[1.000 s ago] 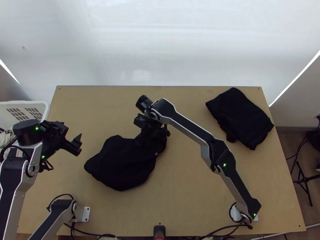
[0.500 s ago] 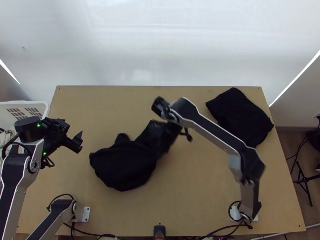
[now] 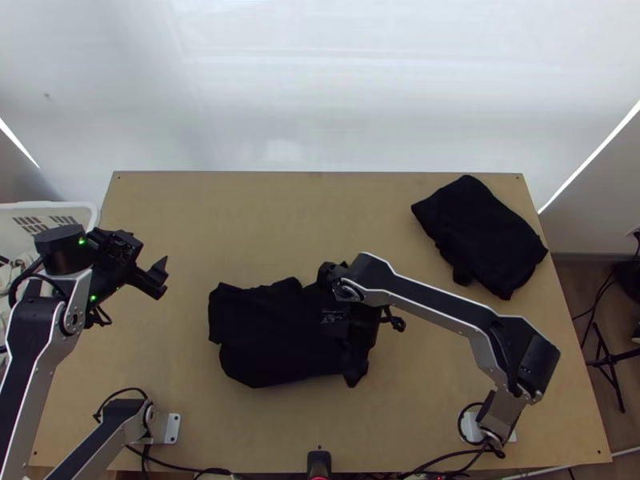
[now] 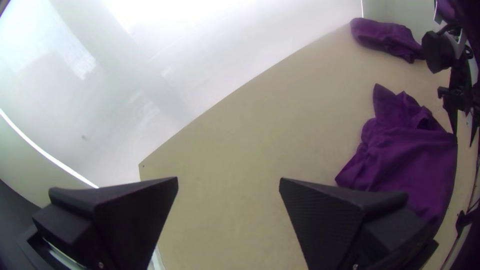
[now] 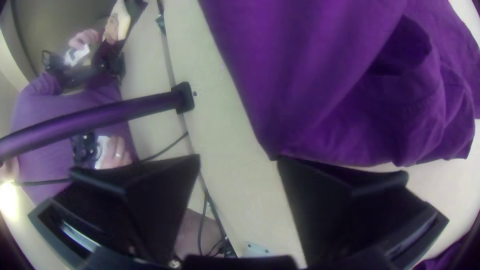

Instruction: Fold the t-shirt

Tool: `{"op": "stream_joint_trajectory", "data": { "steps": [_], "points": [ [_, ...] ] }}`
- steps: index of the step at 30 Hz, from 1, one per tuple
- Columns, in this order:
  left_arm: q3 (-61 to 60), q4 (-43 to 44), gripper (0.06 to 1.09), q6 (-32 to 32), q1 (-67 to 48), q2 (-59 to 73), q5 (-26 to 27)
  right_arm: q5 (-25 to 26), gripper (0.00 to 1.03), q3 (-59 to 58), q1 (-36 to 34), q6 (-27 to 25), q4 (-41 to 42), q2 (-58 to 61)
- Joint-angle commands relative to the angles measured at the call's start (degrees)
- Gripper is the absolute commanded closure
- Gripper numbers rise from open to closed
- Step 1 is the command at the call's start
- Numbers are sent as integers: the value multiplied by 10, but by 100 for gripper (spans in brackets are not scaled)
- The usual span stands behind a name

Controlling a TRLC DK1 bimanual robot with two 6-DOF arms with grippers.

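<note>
My left gripper stands open over the table's left part, clear of the cloth; in the left wrist view nothing is between the fingers of the left gripper. The black t-shirt lies bunched and partly folded over itself left of the table's middle. Over its right end is my right gripper, pointing toward the near edge. In the right wrist view the right gripper is open, with a corner of the t-shirt by one fingertip. The arm hides part of the shirt's right end.
Another black cloth lies folded at the table's far right. A white basket stands beyond the left edge. A dark post is at the middle of the near edge, with cables beside it.
The right gripper has moved right and toward the near edge. The t-shirt has shifted right, and its raised right part has come down flatter. The left arm has moved only slightly.
</note>
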Motion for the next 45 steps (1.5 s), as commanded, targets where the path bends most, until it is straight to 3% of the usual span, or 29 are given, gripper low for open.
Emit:
{"op": "stream_joint_trajectory", "data": {
  "steps": [1, 8, 11, 14, 16, 18, 19, 36, 45],
  "points": [
    [0, 2, 10, 7, 0, 6, 1, 13, 5, 33, -2, -4, 7, -40],
    [-5, 9, 10, 8, 0, 11, -9, 20, 6, 149, -62, 22, 23, -74],
    [-6, 5, 10, 10, -4, 14, -12, 30, 7, 171, -99, 51, 72, -72],
    [-6, -1, 10, 15, -4, 17, -13, 136, 16, 174, -120, 102, 142, -45],
    [-5, -3, 10, 17, -4, 20, -18, 172, 17, 186, -120, 114, 144, -20],
    [-2, -6, 10, 18, -8, 20, -25, 174, 45, 198, -113, 121, 147, -6],
    [0, -9, 10, 18, -12, 20, -28, 174, 51, 199, -110, 125, 151, -3],
    [1, -9, 10, 16, -33, 30, -46, 178, 51, 53, -61, 133, 169, -12],
    [2, -10, 10, 13, -40, 28, -58, 178, 51, 42, -46, 135, 179, 4]
  ]
}}
